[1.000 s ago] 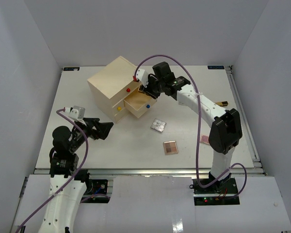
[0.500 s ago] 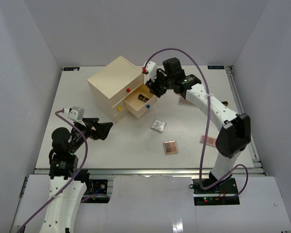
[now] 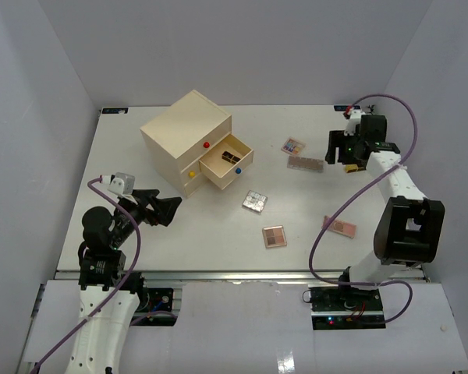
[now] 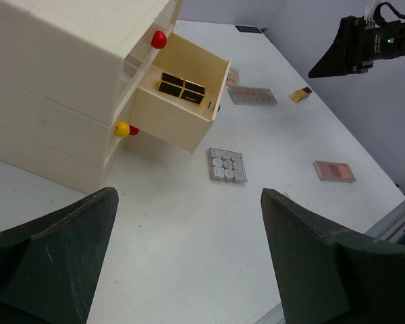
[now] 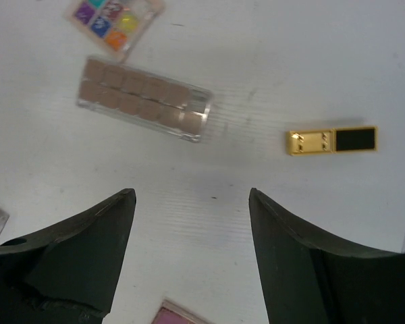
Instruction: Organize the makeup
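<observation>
step: reach for the black-gold lipstick [image 5: 332,140] | where: lying flat at far right, right of the long brown palette [image 5: 145,99] | right gripper [image 5: 190,196]: fingers apart, empty, above – should shift right and straddle the narrow sides | left gripper [image 4: 189,196]: apart, empty, near left

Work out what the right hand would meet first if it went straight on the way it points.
The right hand would probably meet bare table first, between the long brown palette and the gold-black lipstick, likely touching neither.
</observation>
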Robot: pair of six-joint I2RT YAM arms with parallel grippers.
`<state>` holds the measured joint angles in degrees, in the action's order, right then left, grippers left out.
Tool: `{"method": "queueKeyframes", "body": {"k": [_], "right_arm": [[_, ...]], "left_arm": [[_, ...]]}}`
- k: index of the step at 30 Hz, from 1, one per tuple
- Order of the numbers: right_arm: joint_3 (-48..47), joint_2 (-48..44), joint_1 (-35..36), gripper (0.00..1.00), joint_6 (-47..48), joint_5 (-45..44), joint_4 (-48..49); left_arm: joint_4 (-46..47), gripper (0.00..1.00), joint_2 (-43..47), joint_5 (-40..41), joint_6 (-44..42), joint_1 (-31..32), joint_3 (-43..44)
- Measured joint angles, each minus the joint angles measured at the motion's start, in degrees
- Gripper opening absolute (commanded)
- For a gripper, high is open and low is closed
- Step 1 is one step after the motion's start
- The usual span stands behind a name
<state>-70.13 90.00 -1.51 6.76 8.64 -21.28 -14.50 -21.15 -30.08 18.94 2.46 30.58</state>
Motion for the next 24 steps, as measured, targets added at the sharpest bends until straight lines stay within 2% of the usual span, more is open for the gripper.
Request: {"method": "queueKeyframes", "body": {"k": [5, 10, 15, 24], "right_arm": [[0.0, 4.7, -6.5, 0.82, -9.4, -5.6, 0.4], [-0.4, 9.9, -5.9, 0.85, -17.3, -13.2, 0.5], [-5.6, 17.9, -5.7, 0.85, -22.3, -18.7, 0.4], [-11.5, 26.0, -6.8, 0.83, -27.0, -22.5, 1.2]], "left_arm": [[0.0, 0.98, 0.0, -0.1, 0.0, 0.0, 0.0], [0.0, 0.98, 0.0, -0.2, 0.0, 0.0, -0.1], [0.0, 0.98, -0.4, -0.2, 0.0, 0.0, -0.1], [0.0, 0.98, -1.8, -0.1, 0.0, 0.0, -0.1]]}}
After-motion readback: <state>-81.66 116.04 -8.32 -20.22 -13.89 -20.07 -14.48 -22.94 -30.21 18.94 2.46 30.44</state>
